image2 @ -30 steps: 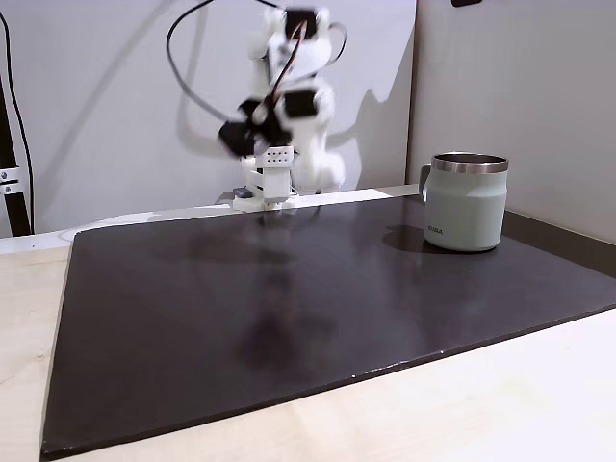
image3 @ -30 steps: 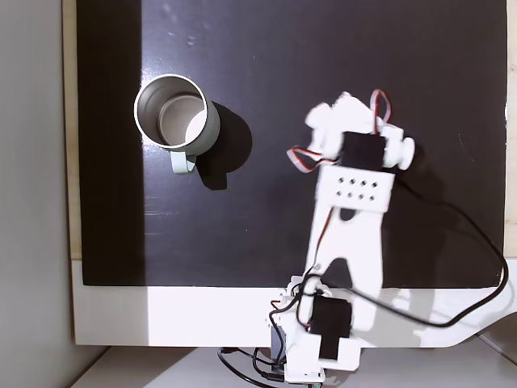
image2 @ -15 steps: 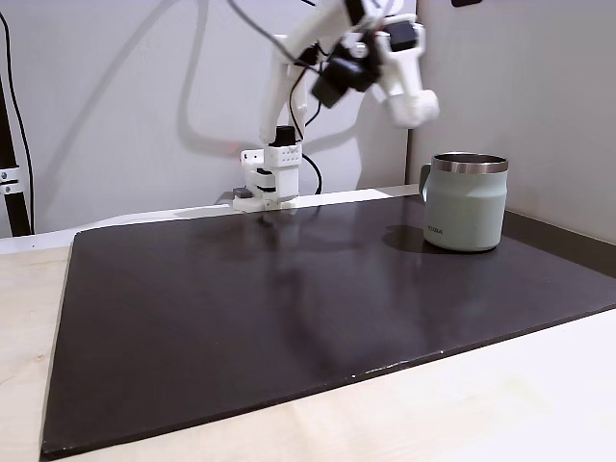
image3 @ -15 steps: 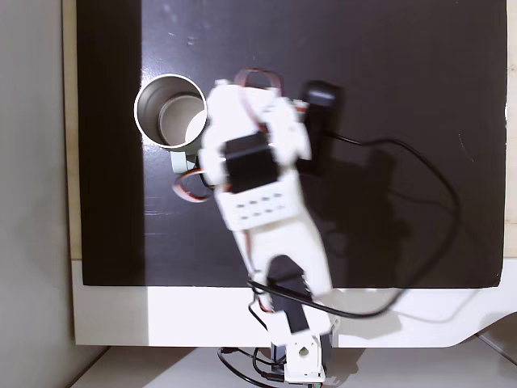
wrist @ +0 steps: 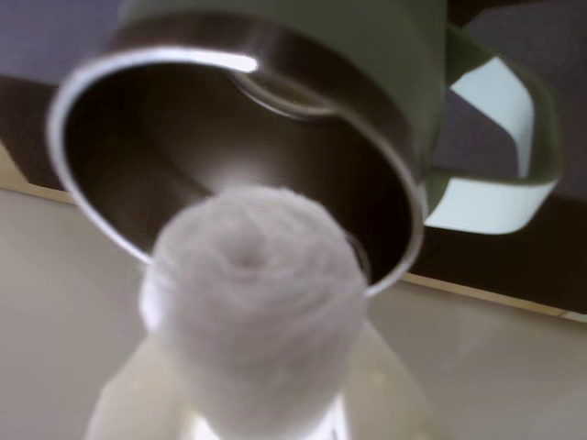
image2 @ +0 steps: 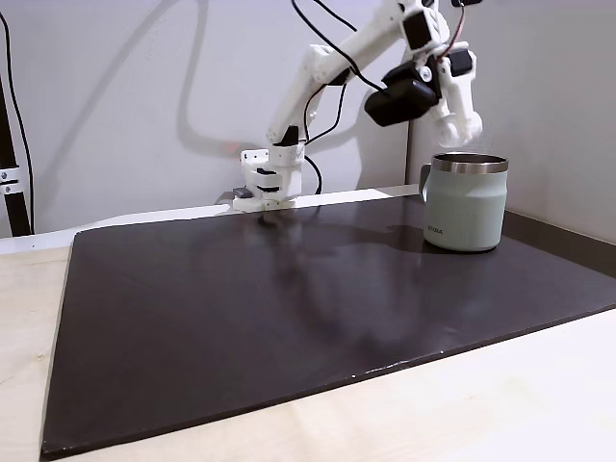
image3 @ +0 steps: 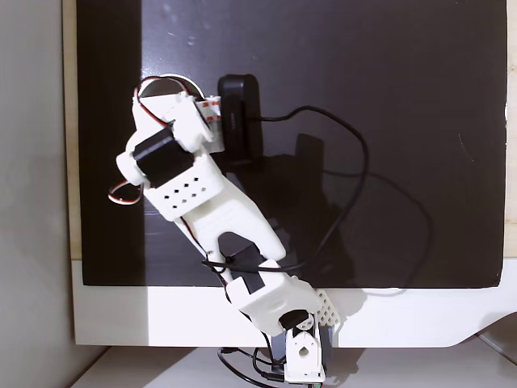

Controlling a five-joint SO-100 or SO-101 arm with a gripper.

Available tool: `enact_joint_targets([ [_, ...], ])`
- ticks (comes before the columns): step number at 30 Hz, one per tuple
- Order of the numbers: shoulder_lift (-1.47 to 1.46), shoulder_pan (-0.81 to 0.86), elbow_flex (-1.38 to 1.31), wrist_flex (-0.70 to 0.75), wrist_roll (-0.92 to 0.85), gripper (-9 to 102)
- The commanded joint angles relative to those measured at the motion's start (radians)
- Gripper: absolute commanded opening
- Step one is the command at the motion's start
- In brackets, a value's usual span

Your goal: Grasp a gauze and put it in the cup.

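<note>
Gauze [wrist: 252, 307] clamped between the pale fingers [wrist: 128, 399] of the gripper [wrist: 261, 403], a soft white roll seen end-on in the wrist view, sticking out past the fingertips. Held in the air right over the open steel mouth of the cup [wrist: 275, 119]. In a fixed view, gripper [image2: 469, 123] poised just above the cup [image2: 465, 202], on the dark mat [image2: 289, 308].

Pale wooden table [image2: 500, 404] under a dark mat [image2: 289, 308], the cup [image2: 466, 204] on it.
</note>
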Motion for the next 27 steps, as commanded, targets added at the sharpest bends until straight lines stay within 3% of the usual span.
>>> enact_joint_targets([
  [1,0.003,-0.038,-0.06,-0.011,-0.014,0],
  [9,-0.003,-0.04,-0.06,-0.015,-0.014,1],
  [13,-0.006,-0.025,-0.046,-0.005,-0.003,30],
  [15,-0.008,-0.015,-0.046,-0.002,-0.003,38],
  [27,-0.008,0.002,-0.051,0.005,-0.006,39],
])
